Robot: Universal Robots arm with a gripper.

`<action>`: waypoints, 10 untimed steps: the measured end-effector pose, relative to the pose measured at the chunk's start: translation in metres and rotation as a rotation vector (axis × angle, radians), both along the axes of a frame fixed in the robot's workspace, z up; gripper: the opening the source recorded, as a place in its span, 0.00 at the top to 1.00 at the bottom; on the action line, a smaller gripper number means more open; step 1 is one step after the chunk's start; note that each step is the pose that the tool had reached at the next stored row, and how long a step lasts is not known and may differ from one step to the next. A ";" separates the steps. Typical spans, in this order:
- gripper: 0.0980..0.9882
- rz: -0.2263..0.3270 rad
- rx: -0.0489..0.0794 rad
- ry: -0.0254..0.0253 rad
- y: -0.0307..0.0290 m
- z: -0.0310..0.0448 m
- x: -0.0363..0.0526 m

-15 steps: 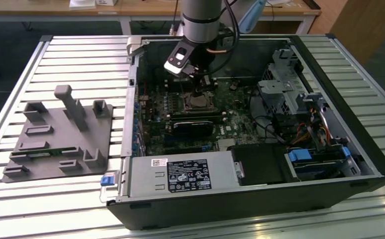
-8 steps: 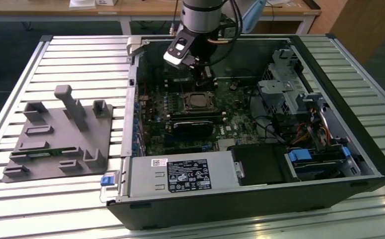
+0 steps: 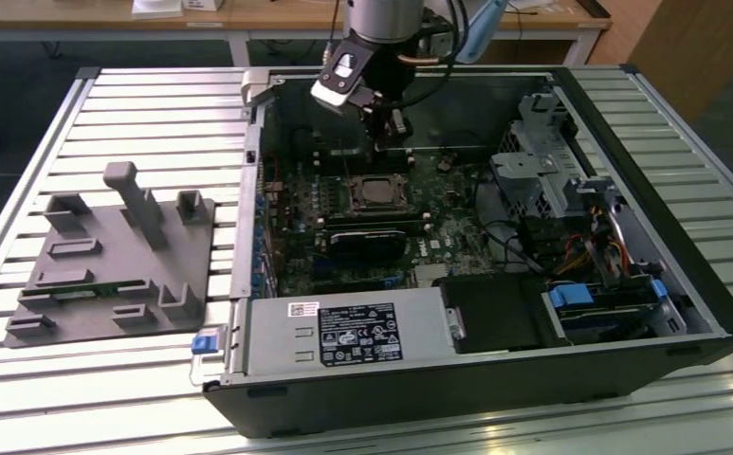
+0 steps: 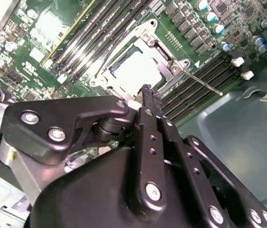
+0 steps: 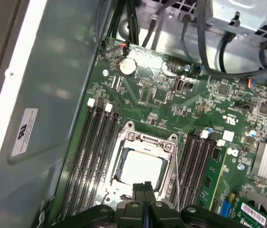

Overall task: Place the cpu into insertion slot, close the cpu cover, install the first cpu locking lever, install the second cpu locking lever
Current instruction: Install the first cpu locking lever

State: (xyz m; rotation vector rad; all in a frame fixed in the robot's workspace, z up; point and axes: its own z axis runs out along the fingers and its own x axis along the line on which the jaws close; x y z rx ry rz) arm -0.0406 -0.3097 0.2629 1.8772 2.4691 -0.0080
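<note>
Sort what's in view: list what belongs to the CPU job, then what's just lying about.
Job:
- cpu, seated in the slot
- cover
- lever, sticking out
- end effector, at the slot's edge

Lying about:
- grey fixture
- power supply
- memory slots
- coin cell

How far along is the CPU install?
Done: the cpu sits in the insertion slot, and the cpu cover looks lowered around it. In hand: nothing. The pincer is shut and empty, hovering at the slot's edge. Left: the locking levers. One lever juts out over the memory slots, apparently unlatched.
</note>
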 end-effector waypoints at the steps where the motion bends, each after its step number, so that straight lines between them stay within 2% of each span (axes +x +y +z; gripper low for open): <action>1: 0.99 0.017 0.000 0.0000 0.0000 0.0000 0.0000; 10: 0.99 0.180 0.000 0.0001 0.0000 0.0001 -0.0001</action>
